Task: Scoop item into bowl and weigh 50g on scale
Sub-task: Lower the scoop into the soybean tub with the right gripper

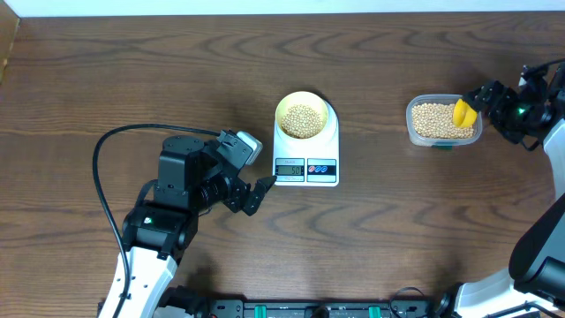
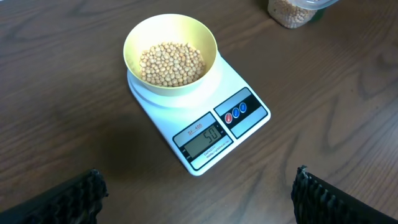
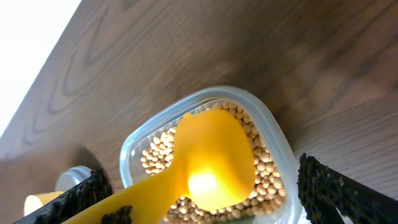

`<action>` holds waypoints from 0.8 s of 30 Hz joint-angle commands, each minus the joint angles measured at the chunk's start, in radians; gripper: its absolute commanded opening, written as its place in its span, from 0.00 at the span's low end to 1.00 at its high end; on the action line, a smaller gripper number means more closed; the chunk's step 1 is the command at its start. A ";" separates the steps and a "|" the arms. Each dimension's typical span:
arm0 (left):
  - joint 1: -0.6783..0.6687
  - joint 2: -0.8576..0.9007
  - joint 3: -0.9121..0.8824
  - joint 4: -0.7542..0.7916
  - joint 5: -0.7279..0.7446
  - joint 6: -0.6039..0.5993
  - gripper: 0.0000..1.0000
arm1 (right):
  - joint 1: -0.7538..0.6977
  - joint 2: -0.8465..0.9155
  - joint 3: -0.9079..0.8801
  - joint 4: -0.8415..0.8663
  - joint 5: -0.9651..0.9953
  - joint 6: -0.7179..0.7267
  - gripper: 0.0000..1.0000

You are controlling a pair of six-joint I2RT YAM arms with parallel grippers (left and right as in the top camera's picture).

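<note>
Overhead: you have the scale (image 1: 306, 151) at the middle of the desk (image 1: 132, 71), with the clear container (image 1: 409, 122) well apart to its right.
Bowl: the pale-yellow bowl (image 2: 168, 28) sits upright on the far part of the scale.
Beans: a tan heap of beans (image 2: 172, 62) lies in the bowl, and more of them fill the container.
Display: in your left wrist view the display (image 2: 205, 138) on the scale's near edge appears to read 50.
Left fingers: your left gripper (image 1: 258, 195) hangs just near-left of the scale's front corner, fingers spread wide with nothing between them.
Right fingers: your right gripper (image 1: 478, 102) is at the container's right end, fingers wide apart.
Scoop: the yellow scoop (image 3: 214, 155) rests on the container's beans, its handle running past one finger. You cannot tell whether they touch.
</note>
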 commanded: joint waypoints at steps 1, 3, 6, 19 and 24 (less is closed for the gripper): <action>0.005 0.002 -0.009 0.002 -0.006 -0.013 0.98 | -0.001 -0.007 -0.004 -0.013 -0.031 0.059 0.94; 0.005 0.002 -0.009 0.002 -0.006 -0.013 0.98 | -0.001 -0.007 -0.004 -0.032 -0.008 0.026 0.94; 0.005 0.002 -0.009 0.002 -0.006 -0.013 0.98 | -0.001 -0.007 -0.004 -0.059 0.051 -0.030 0.95; 0.005 0.002 -0.009 0.002 -0.006 -0.013 0.98 | -0.080 -0.007 -0.004 -0.131 0.216 -0.103 0.99; 0.005 0.002 -0.009 0.002 -0.006 -0.013 0.98 | -0.142 -0.007 -0.004 -0.129 0.090 -0.126 0.99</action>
